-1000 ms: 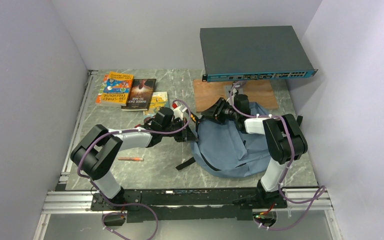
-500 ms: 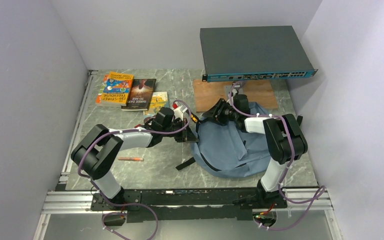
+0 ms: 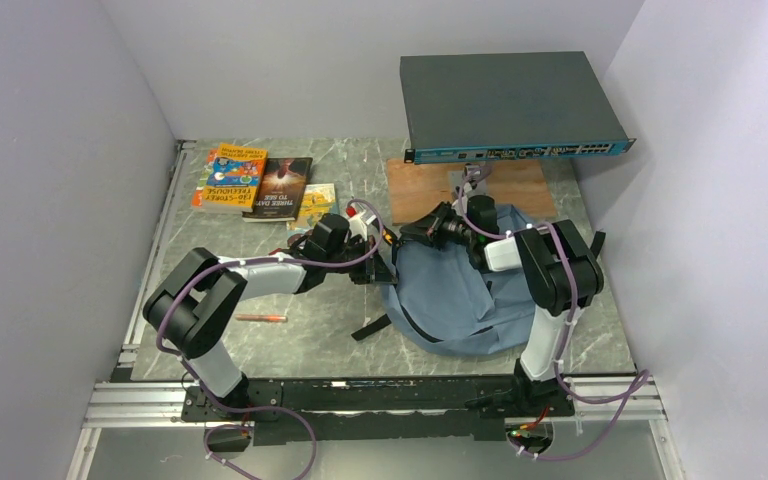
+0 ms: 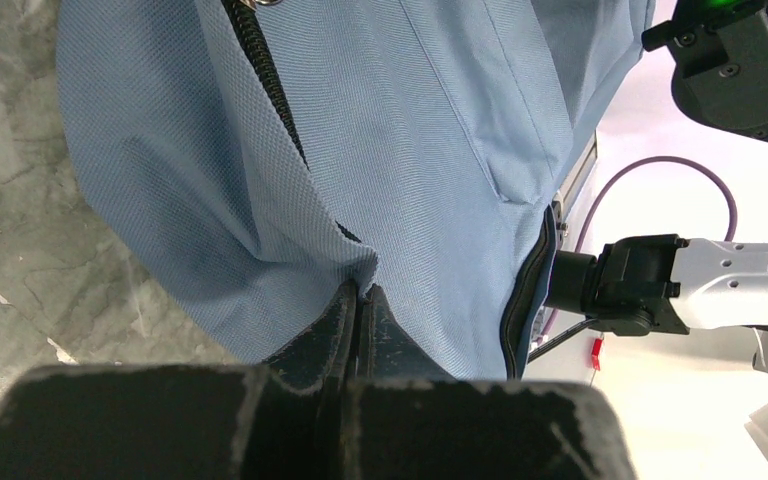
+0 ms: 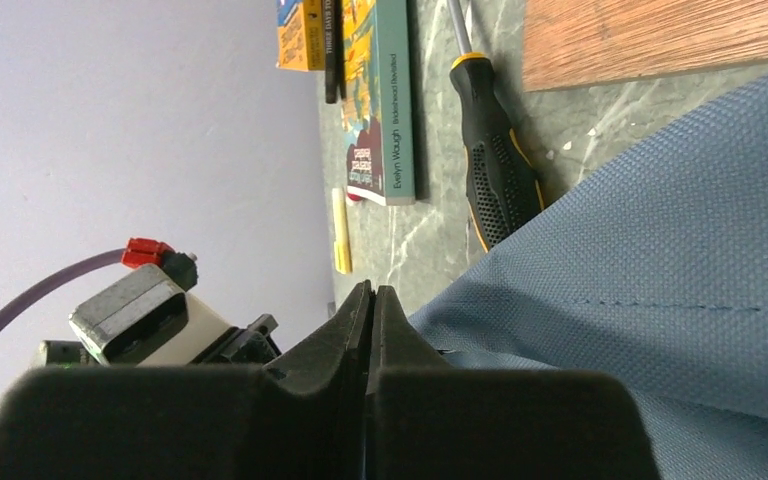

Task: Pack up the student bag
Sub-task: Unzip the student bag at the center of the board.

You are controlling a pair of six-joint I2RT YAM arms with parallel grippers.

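Note:
The student bag (image 3: 460, 295), blue-grey fabric with black zipper trim, lies on the marble table at the right. My left gripper (image 3: 384, 268) is at its left edge; in the left wrist view (image 4: 360, 292) it is shut, pinching a fold of the bag (image 4: 410, 130) beside the zipper. My right gripper (image 3: 410, 232) is at the bag's far-left corner. In the right wrist view (image 5: 372, 292) it is shut, with the bag (image 5: 660, 270) just to its right and nothing visible between the tips. Books (image 3: 250, 185) lie at the far left.
A dark network switch (image 3: 510, 105) stands at the back over a wooden board (image 3: 530, 190). A black-and-yellow screwdriver (image 5: 495, 185), a teal book (image 5: 385, 110) and a yellow marker (image 5: 340, 232) lie past the bag. An orange pen (image 3: 260, 318) lies front left.
The right arm's forearm and elbow have swung a little to the left, and its gripper has shifted slightly at the bag's corner. The left arm and the bag have barely moved.

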